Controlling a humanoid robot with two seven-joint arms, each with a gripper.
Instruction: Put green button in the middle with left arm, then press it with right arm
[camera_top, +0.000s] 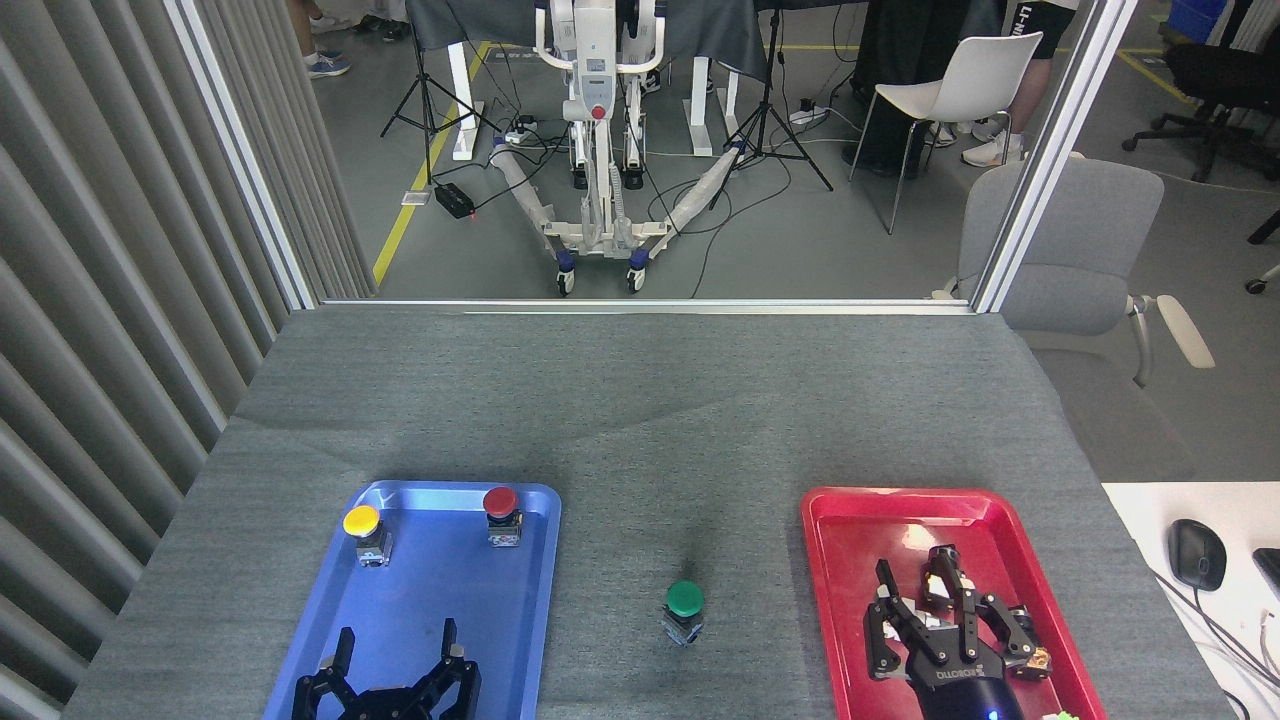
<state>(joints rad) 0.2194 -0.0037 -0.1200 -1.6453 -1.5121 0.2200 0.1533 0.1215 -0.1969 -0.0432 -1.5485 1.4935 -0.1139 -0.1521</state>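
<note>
Head view: domed green button (685, 598) stands upright on grey cloth (640, 420); both tools, left (392, 655) and right (945, 610), splayed empty.

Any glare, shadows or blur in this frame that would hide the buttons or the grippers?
Head view: sharp overall; bright glare on the red tray far end and a softer sheen on the blue tray; a faint shadow behind the green button; the left gripper is cut by the bottom edge; the right gripper shows clearly.
</note>
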